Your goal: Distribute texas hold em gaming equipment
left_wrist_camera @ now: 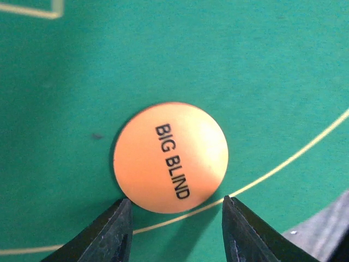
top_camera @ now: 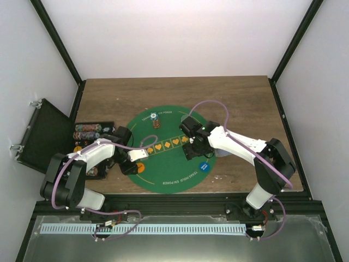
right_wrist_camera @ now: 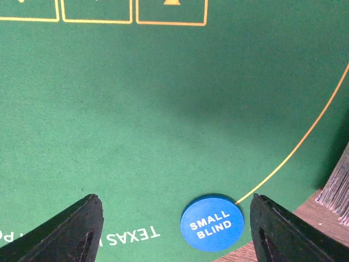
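An orange disc marked BIG BLIND [left_wrist_camera: 170, 157] lies flat on the green poker mat [left_wrist_camera: 262, 65], just ahead of my left gripper [left_wrist_camera: 175, 221]. Its black fingers [left_wrist_camera: 117, 232] stand apart on either side of the disc's near edge, with a sliver of mat showing between them and the disc. A blue disc marked SMALL BLIND [right_wrist_camera: 212, 222] lies at the mat's rim between the widely open fingers of my right gripper [right_wrist_camera: 174, 224], closer to the right finger. From above, the orange disc [top_camera: 140, 167] and the blue disc [top_camera: 204, 165] sit on the near half of the mat [top_camera: 163, 183].
A small stack of chips [top_camera: 155, 122] stands on the far part of the mat. An open black case [top_camera: 43, 134] with rows of chips [top_camera: 87, 131] lies at the left. Bare wooden table [top_camera: 245, 103] surrounds the mat.
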